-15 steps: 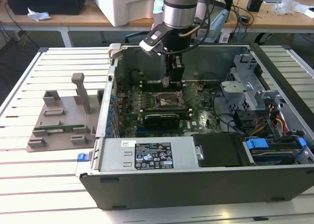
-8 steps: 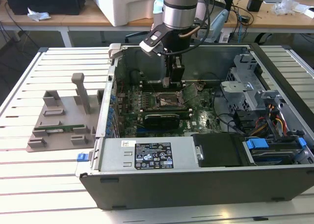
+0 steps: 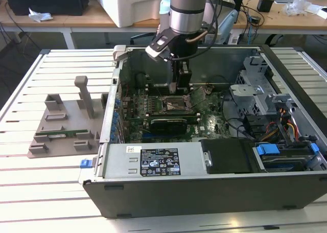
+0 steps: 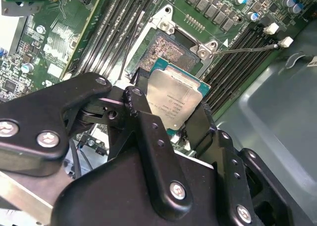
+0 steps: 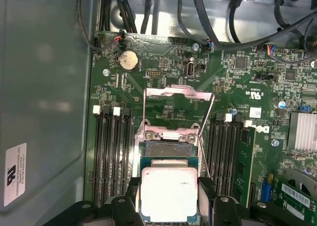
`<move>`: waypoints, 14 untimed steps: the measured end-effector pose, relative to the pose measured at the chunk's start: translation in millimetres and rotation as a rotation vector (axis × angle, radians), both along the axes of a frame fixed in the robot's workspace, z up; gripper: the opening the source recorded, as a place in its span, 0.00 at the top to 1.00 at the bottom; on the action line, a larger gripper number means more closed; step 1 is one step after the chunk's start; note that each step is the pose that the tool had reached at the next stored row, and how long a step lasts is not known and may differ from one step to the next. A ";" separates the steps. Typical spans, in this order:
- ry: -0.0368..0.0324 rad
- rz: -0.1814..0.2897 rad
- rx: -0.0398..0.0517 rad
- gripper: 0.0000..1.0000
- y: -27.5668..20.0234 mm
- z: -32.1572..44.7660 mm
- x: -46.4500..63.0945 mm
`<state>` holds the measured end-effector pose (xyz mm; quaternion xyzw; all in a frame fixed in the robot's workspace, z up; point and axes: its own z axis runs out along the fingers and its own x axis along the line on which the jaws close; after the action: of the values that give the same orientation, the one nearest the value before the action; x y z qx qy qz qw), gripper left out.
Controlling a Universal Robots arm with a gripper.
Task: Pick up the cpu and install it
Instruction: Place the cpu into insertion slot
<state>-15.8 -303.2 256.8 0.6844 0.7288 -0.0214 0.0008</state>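
Arm (image 3: 186, 8) held upright at exterior view's upper centre, gripper (image 3: 182, 86) pointed down inside computer case (image 3: 204, 192), cpu (image 5: 169, 194) clamped between its fingers, just by open socket (image 5: 166, 149)

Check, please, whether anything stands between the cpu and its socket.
Nothing visible does. The gripper holds the cpu close to the socket, which lies bare, and the frame stands swung open on the socket's far side.

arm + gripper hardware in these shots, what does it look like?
Arm: a silvery-grey cylinder with a black band, and a black cable looping beside the wrist. A pale boxy block is mounted at the wrist. Gripper: black, with chunky matte black linkage fingers joined by silver screws and pins.
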 end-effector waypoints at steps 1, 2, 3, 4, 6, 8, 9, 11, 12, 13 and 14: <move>0.0000 0.000 0.0000 0.45 0.0 -0.4 0.0; 0.0000 0.000 0.0000 0.45 0.0 -1.0 0.0; 0.0000 0.000 0.0000 0.45 0.0 -1.5 0.0; 0.0000 0.000 0.0000 0.45 0.0 -2.6 0.0; -0.0001 0.000 0.0002 0.45 0.0 -4.6 0.0; 0.0000 0.000 0.0000 0.45 0.0 -7.1 0.0; 0.0000 0.000 0.0001 0.45 0.0 -7.9 0.0; 0.0000 0.000 0.0001 0.45 0.0 -9.8 0.0; 0.0000 0.000 0.0001 0.45 0.0 -11.3 0.0; -0.0001 0.000 0.0001 0.45 0.0 -12.9 0.0; 0.0000 0.000 0.0000 0.45 0.0 -14.2 0.0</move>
<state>-15.8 -303.2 242.6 0.6844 0.7288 -0.0214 0.0008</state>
